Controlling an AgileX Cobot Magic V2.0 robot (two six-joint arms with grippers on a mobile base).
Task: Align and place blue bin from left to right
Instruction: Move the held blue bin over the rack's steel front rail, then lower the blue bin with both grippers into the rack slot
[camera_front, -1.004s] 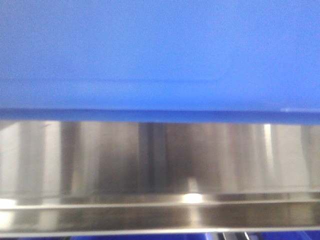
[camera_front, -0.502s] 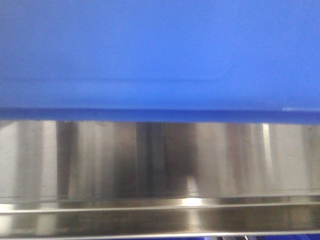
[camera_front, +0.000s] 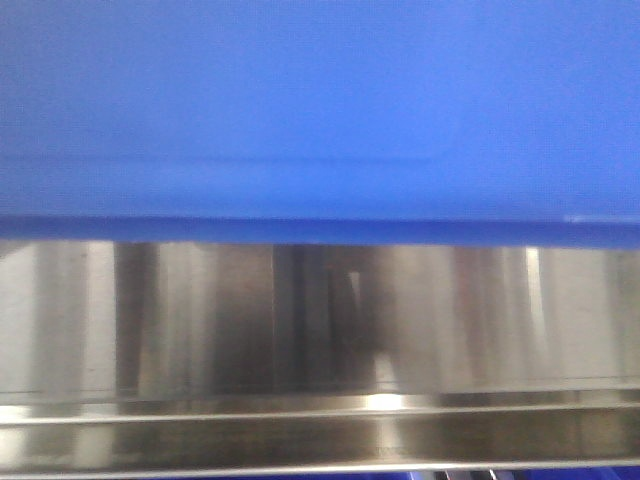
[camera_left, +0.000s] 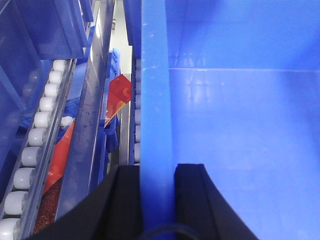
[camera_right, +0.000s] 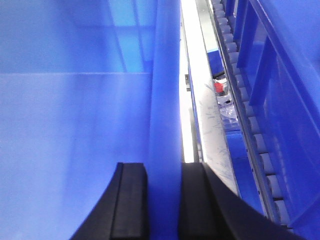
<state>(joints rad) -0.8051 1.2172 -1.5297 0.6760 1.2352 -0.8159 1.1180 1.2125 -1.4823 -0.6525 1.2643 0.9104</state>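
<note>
Front view: the blue bin (camera_front: 320, 110) fills the top half, its flat side wall very close to the cam. Its bottom edge is over a steel shelf (camera_front: 320, 330); resting or just above, I cannot tell.

Left wrist view: the left gripper (camera_left: 156, 172) sits astride the bin's left wall, one black finger inside and one outside. Both press on the plastic, so it is closed on the wall w/ no gap. Rollers (camera_left: 37, 135) and a red packet (camera_left: 117, 97) lie lower, beside it.

Right wrist view: the right gripper (camera_right: 164, 170) pinches the opposite wall the same way. Probably grips at opp. sides hold the big bin level for a sideways carry. Darker bins (camera_right: 290, 75) stand near, so there is little room.
</note>
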